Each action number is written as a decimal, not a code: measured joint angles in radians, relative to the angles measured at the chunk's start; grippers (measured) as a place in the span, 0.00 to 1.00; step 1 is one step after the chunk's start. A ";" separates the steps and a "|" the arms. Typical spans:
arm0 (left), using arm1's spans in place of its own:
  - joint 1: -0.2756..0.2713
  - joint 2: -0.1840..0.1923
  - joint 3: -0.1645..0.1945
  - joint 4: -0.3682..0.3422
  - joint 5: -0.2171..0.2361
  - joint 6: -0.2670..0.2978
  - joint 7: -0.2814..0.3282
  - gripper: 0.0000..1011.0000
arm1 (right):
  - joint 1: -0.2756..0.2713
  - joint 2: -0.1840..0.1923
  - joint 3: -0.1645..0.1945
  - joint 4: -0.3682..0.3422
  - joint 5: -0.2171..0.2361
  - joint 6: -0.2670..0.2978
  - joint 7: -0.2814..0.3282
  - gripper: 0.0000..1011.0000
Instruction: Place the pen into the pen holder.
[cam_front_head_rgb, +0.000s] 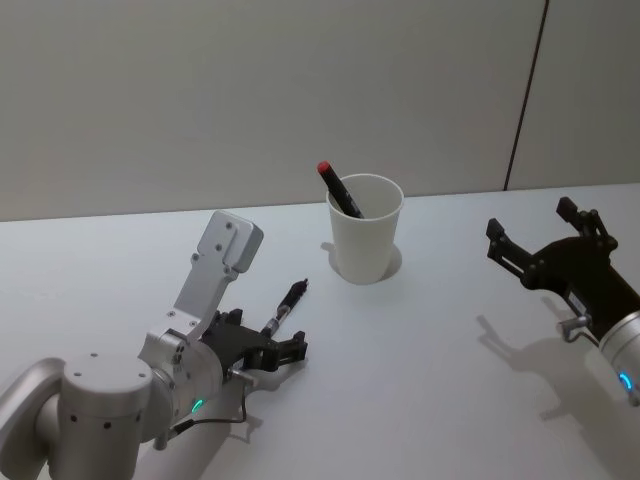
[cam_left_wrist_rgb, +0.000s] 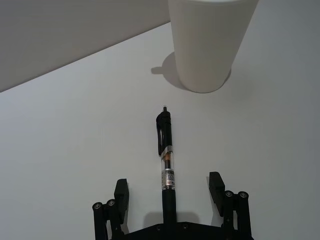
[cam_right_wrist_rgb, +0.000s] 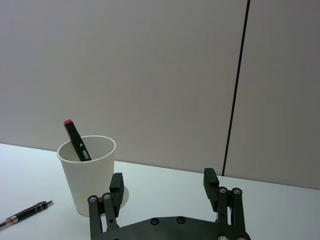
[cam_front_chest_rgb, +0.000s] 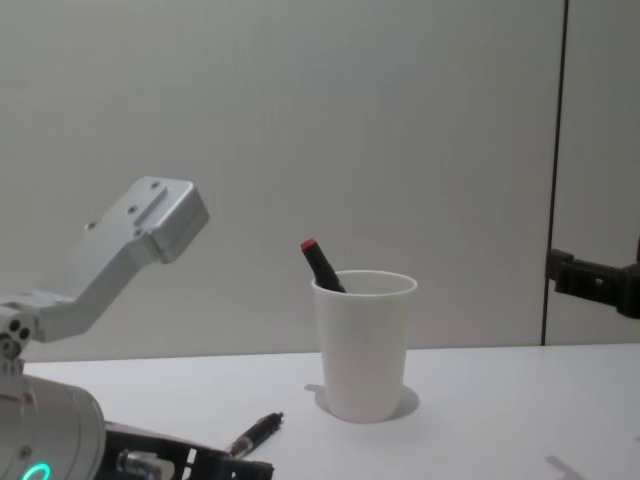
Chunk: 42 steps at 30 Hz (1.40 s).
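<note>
- The left gripper sits low over the table. Its jaws are spread wide and pinch nothing.
- The pen lies flat on the table. Its plain end reaches into the gap between those jaws, centred and clear of both fingers.
- The pen's long axis runs straight out ahead of the jaws, parallel to the fingers, and the clip end points away from the palm.
- The coming grasp appears to turn on that alignment. If the jaws closed where they stand, they would meet the barrel from either side across its narrow width. Most of the pen's length would be left sticking out ahead.
- The pen holder stands upright ahead of the left jaws. It is beyond the clip end and a little right of the pen's line, with bare table between pen and cup.
- A black marker with a red cap leans inside the holder, resting on the left of the rim as the left jaws face it. The free room at the mouth is therefore on the right.
- The left arm is plainly the nearer one to the pen. Nothing lies on the table around the pen to hinder a lift.
- The right gripper hovers above the table, well off to the far side of the holder from the left jaws. Its own jaws are spread and empty, and the cup stands ahead of them to one side.
- A pen held by one end would probably have to be swung upright to clear the rim.
</note>
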 joint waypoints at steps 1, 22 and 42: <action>0.000 0.000 0.000 0.000 0.001 0.000 0.000 0.99 | 0.000 0.000 0.000 0.000 0.000 0.000 0.000 0.99; 0.000 -0.003 0.002 0.003 0.013 -0.004 -0.004 0.67 | 0.000 0.000 0.000 0.000 0.000 0.000 0.000 0.99; 0.000 -0.003 0.002 0.004 0.016 0.000 -0.002 0.12 | 0.000 0.000 0.000 0.000 0.000 0.000 0.000 0.99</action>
